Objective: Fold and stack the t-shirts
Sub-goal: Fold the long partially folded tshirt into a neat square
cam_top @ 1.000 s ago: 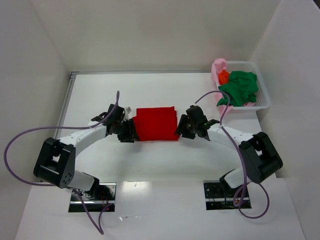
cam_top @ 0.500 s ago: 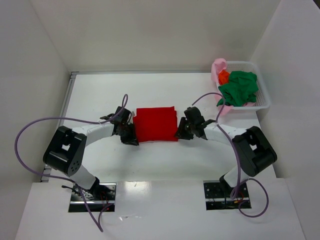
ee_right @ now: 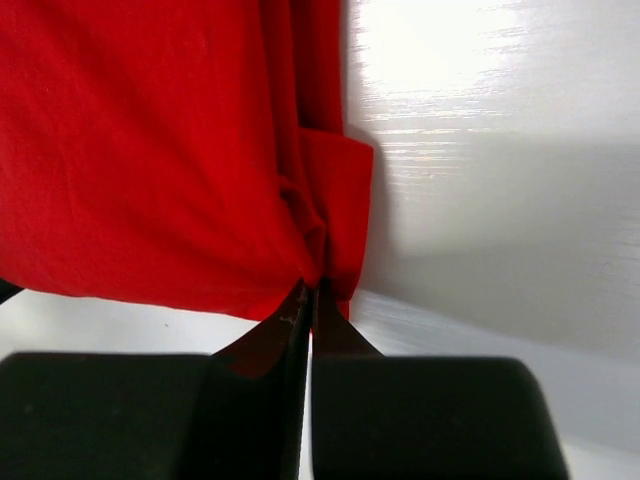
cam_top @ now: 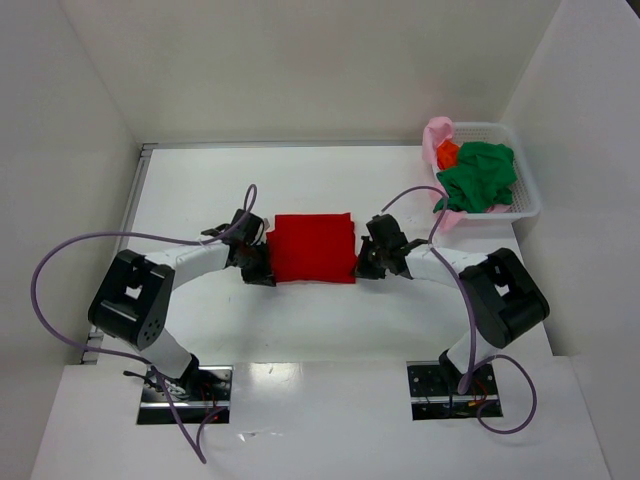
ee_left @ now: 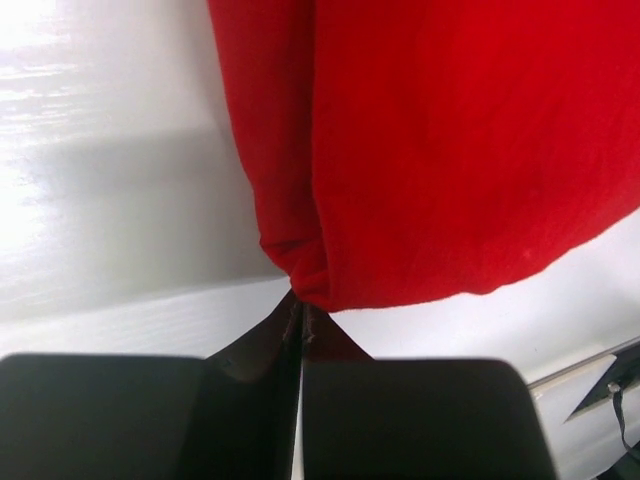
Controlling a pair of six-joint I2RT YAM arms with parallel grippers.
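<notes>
**Here the left gripper [ee_left: 300, 303] and the right gripper [ee_right: 308, 292] both pinch the red t-shirt [cam_top: 313, 247]**

In the left wrist view we see the two black fingers [ee_left: 255, 345] pressed together, with almost no gap between them. A bunched corner of the red cloth is caught at their tips. Just above this pinch the cloth is wrinkled, and a doubled edge runs up along the left side of the shirt.

In the right wrist view we find the same thing. The fingers are closed on a small fold of the red cloth, and a short flap of cloth lies just beside the pinch on the right.

From above, we see the left gripper at the near left corner of the shirt and the right gripper at the near right corner. Both arms lie low over the white table [cam_top: 200, 190] and reach inward from their bases. The shirt itself is a folded rectangle, lying flat in the middle of the table between the two grippers.

Well apart from it, at the far right of the table, stands a white basket [cam_top: 528, 182]. In it we see a crumpled dark green t-shirt [cam_top: 480, 175]. An orange t-shirt [cam_top: 447, 154] shows partly beside it, and a pale pink t-shirt [cam_top: 437, 136] rises at the far left end of the basket.
</notes>
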